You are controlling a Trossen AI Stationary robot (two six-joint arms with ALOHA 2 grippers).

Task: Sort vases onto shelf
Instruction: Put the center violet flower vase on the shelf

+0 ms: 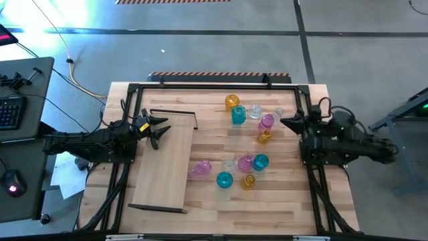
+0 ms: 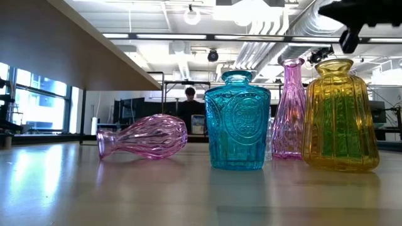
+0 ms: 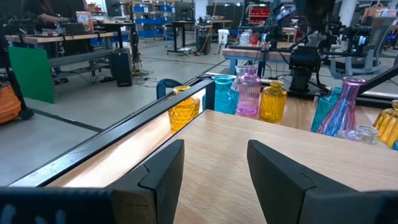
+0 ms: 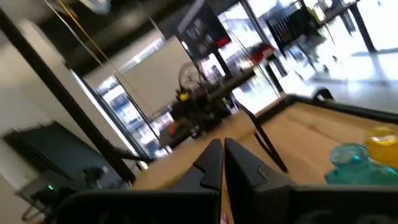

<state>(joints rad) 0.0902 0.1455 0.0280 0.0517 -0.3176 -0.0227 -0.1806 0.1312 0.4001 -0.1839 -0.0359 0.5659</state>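
- Vases standing in two loose clusters on the right half of the bench, none on the shelf [image 1: 166, 163].
- Far cluster: yellow vase [image 1: 232, 102], teal vase [image 1: 238, 115], clear vase [image 1: 255, 112], tall pink vase [image 1: 267, 122], amber vase [image 1: 264, 136], all upright, close together.
- Near cluster: pink vase [image 1: 199, 169] lying on its side just beside the shelf's right edge; round teal vase [image 1: 225, 179], small yellow vase [image 1: 248, 181], teal bottle [image 1: 260, 161], pink bottle [image 1: 245, 162] upright next to it.
- Shelf standing raised on the left half of the bench, long side running from far edge towards near edge, dark rails at both ends, bare wood on top.
- Left jaws [image 1: 158, 130] partly open, empty, hovering over the shelf's far left corner, pointing towards the far cluster.
- Right jaws [image 1: 286, 122] pressed together, empty, at the bench's right edge just beside the tall pink vase.
- Person seen past the far edge in the low view, behind the lying pink vase.
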